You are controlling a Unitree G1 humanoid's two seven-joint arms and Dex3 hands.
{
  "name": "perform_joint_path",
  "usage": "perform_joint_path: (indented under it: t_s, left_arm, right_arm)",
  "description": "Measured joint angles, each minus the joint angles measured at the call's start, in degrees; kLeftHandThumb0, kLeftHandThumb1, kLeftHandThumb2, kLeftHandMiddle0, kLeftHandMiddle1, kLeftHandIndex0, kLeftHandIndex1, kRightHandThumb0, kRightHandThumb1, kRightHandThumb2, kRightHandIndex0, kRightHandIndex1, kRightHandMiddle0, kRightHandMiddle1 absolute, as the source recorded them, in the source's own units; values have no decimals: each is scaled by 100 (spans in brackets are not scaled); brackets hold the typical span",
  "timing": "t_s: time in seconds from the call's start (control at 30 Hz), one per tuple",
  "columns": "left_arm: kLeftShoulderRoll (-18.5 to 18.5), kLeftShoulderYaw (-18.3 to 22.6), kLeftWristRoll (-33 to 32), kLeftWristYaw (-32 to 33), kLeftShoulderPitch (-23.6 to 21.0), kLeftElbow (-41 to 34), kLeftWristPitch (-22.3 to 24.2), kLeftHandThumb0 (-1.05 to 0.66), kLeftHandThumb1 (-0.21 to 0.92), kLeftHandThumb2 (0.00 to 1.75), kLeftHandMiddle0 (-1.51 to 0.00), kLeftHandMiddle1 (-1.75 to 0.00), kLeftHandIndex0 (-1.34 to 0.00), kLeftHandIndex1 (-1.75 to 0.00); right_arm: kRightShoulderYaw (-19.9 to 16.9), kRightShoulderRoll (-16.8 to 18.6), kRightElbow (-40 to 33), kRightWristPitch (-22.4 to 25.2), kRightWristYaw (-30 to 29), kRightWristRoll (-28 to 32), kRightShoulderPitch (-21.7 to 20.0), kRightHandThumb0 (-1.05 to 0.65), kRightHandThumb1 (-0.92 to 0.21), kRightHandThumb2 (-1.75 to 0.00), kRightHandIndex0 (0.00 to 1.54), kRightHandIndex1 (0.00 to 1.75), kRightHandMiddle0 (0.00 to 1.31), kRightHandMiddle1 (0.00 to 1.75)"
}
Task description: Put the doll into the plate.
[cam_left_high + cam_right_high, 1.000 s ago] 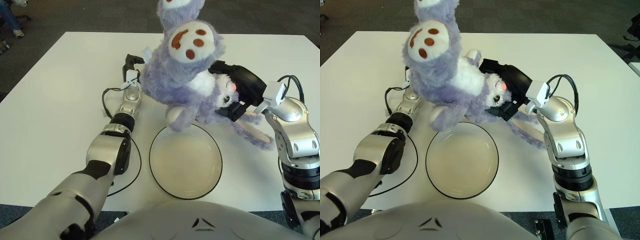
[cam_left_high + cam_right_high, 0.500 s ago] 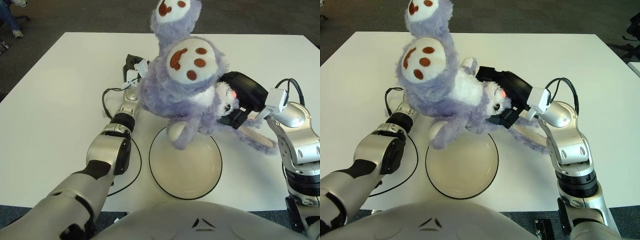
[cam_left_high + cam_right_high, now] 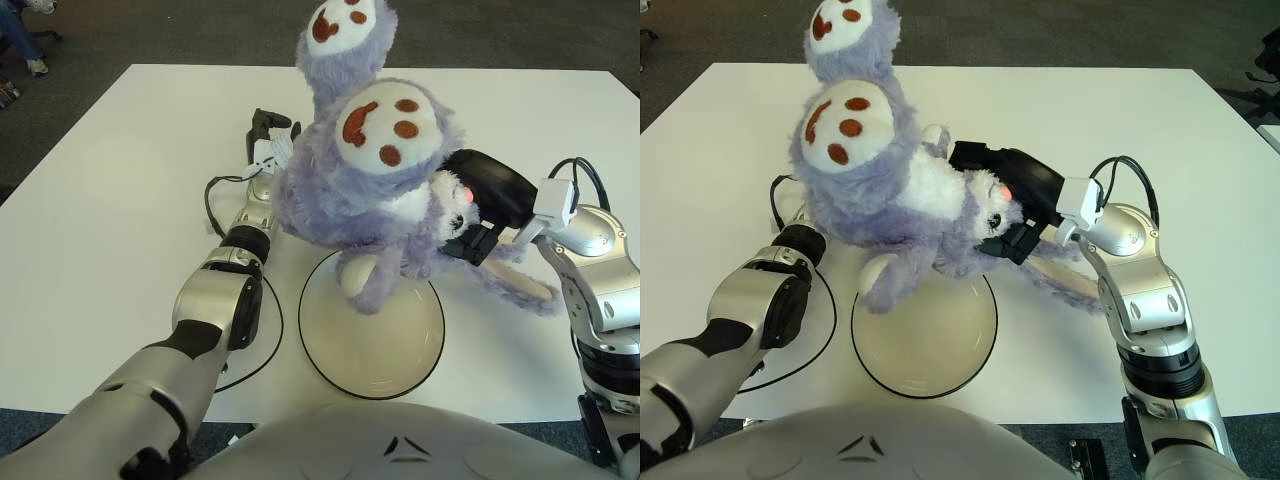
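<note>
Here the purple plush doll is held upside down above the far part of the plate, its white-soled feet raised toward the far side and one arm hanging over the plate's rim. The doll's head is clamped by the right hand, black fingers closed around it, with the long ears trailing right onto the white bench. The left hand is seen just left of the doll; its fingers are slightly apart.
</note>
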Motion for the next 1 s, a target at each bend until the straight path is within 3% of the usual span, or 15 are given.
perform_joint_path:
  t_s: [0.47,0.63,0.7,0.8,0.9,1.0]
  left_arm:
    - [1,30,-32,-4,-43,0,21,-39,68,85,-101,-175,-34,-175]
    - [16,15,-21,-4,-45,0,38,-39,67,86,-100,-175,-35,-175]
    - [23,-3,-7,-2,-45,-1,38,-39,68,85,-101,-175,-34,-175]
    - [25,-18,17,0,-45,-2,41,-38,69,84,-102,-175,-34,-175]
    - [25,-24,29,11,-46,-3,44,-38,70,83,-101,-175,-33,-175]
    - [26,-32,37,21,-45,-4,45,-38,70,82,-99,-175,-33,-175]
  right_arm:
    - [-3,-125,-179,170,0,97,6,53,-15,-151,74,175,88,175]
    - [0,-149,-183,196,0,135,14,54,-14,-152,75,175,76,175]
    - [5,-149,-188,192,-7,128,23,27,-9,-155,79,175,73,164]
    - [19,-150,-191,124,-36,71,60,8,-7,-154,81,175,71,155]
    - [26,-184,-191,26,-42,-45,92,2,-9,-150,79,175,69,151]
    - [25,-289,-191,-30,-35,-112,99,0,-17,-145,64,175,60,166]
